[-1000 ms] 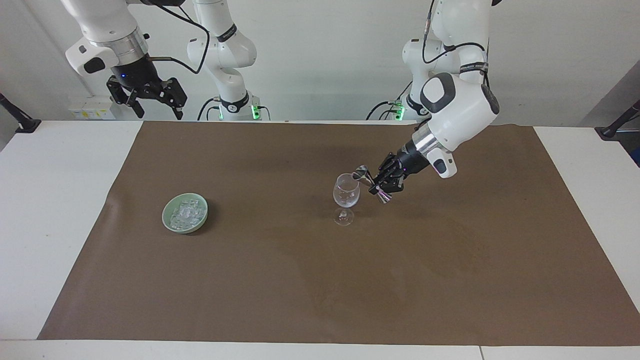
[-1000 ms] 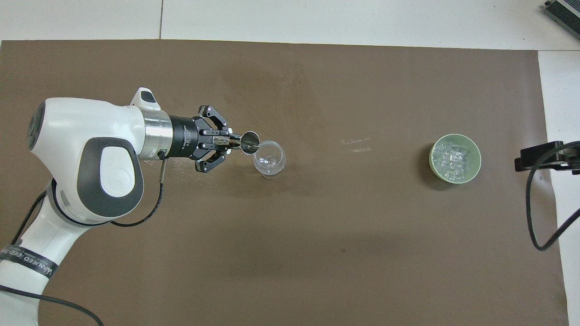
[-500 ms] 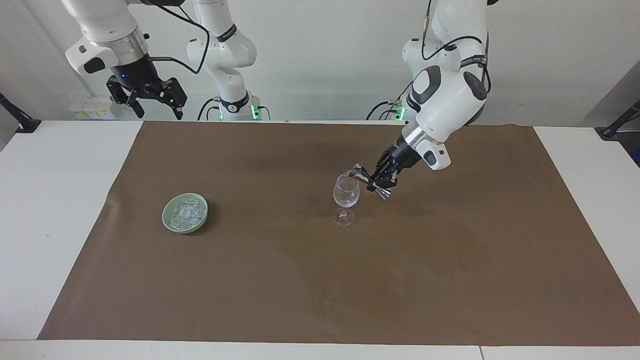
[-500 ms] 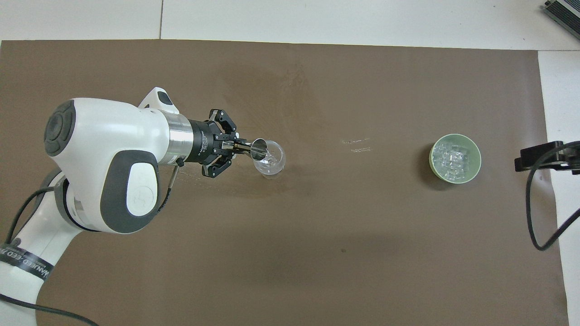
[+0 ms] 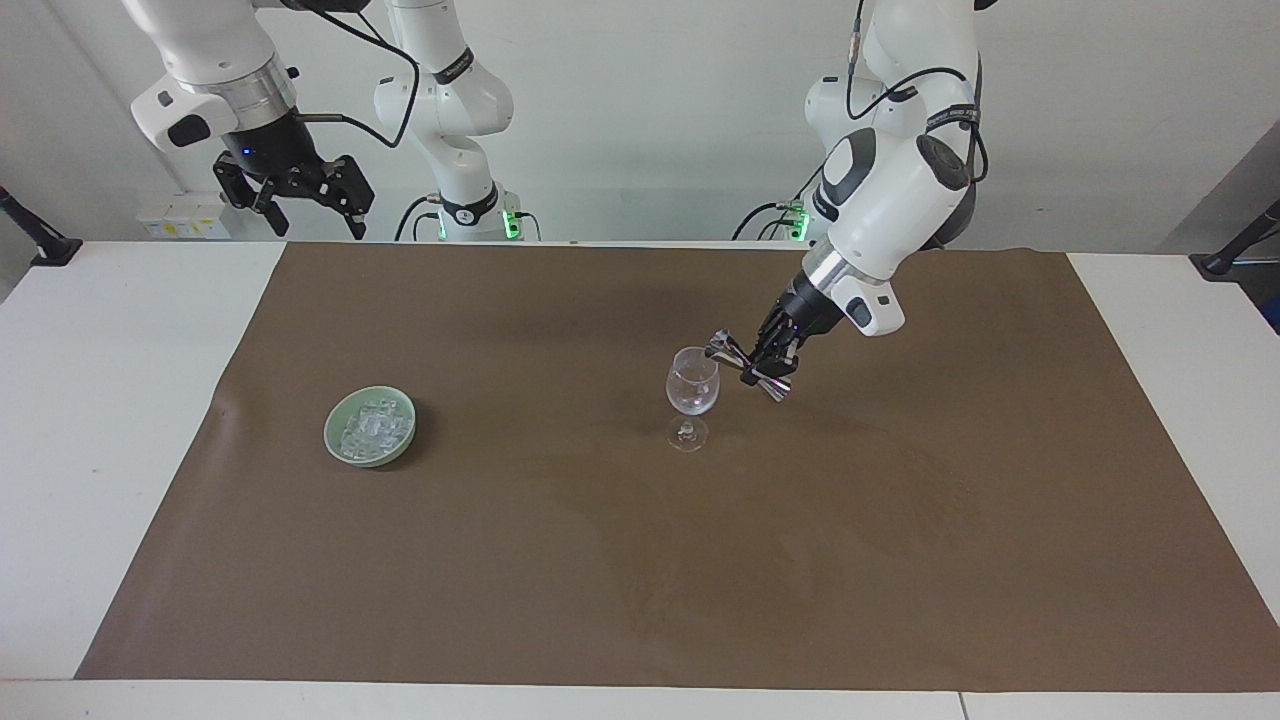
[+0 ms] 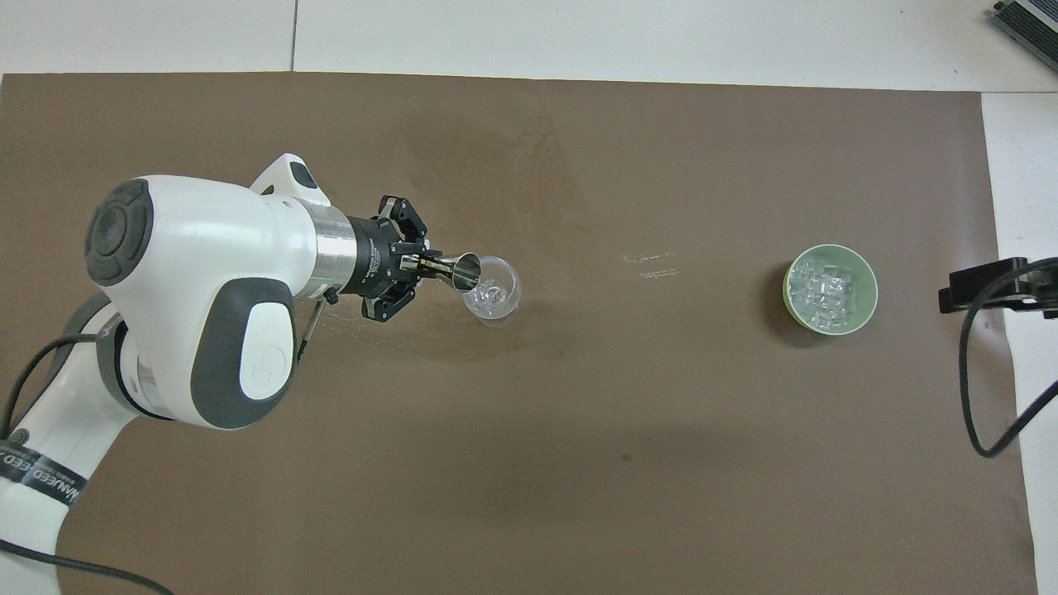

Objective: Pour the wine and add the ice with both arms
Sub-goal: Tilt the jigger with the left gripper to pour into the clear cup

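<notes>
Brown paper covers most of a white table, and on it I count one stemmed glass, one pale green bowl and one metal jigger. Two arms work here. The ice is a heap of small clear cubes, too many and too jumbled to count, all lying in the bowl toward the right arm's end of the table, well apart from the glass.

Clamped tight on the jigger's waist, the left gripper holds it tilted with one cup at the glass's rim. Compared with a second ago, the left arm's wrist has only turned, so the jigger tips more steeply and its mouth now overlaps the rim in the overhead view. The right gripper waits above the table's edge near its base, fingers spread and holding nothing, unchanged. Bowl and glass have not shifted.
</notes>
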Tool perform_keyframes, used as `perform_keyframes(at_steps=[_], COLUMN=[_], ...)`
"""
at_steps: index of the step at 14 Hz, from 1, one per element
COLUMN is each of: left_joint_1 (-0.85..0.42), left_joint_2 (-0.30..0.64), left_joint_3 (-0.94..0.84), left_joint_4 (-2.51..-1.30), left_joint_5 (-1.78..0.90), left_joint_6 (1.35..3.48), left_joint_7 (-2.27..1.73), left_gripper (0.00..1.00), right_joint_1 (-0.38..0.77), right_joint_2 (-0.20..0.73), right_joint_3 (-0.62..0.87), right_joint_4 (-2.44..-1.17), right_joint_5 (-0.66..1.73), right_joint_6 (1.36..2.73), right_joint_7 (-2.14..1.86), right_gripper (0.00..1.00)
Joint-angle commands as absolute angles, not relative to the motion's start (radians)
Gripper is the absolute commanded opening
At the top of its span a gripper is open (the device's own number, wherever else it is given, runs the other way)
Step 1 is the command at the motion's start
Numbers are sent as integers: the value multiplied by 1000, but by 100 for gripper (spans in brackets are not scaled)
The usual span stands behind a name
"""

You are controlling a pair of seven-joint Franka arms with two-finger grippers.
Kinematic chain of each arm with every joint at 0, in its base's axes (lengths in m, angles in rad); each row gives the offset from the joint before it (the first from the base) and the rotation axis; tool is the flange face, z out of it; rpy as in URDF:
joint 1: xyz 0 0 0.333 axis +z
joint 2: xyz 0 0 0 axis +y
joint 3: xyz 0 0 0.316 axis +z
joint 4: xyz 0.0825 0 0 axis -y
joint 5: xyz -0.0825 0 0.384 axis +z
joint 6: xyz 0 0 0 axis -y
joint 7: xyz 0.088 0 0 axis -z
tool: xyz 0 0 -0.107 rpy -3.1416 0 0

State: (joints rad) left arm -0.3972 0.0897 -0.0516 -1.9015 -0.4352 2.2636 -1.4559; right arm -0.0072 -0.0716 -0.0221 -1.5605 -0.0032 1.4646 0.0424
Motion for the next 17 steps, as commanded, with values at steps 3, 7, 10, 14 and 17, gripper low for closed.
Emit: perform_keyframes(at_steps=[3, 7, 10, 14, 17], left_joint_1=[-456, -480, -503, -522, -535], left_joint_2=[78, 80, 80, 81, 81], left_joint_3=[-37, -37, -38, -38, -38], left_joint_4=[-1890, -1881, -1873, -1865, -1862], left_joint_5=[-319, -200, -103, -69, -3], left_joint_6=[2273, 2273, 2273, 2273, 2273], left_joint_7=[-1525, -1528, -1580, -1609, -1609], left_gripper=[0, 0, 0, 0, 0], right_joint_1=[-12, -12, -12, -12, -12], right_joint_2=[-89, -90, -89, -90, -91], right_joint_3=[-17, -17, -17, -17, -17], right_joint_4=[-1582, -1582, -1582, -1582, -1582], right_joint_5=[-5, -5, -5, -5, -5], right_joint_6=[1471, 1471, 1471, 1471, 1471], right_joint_7=[37, 37, 37, 37, 38], right_gripper=[100, 100, 100, 100, 100])
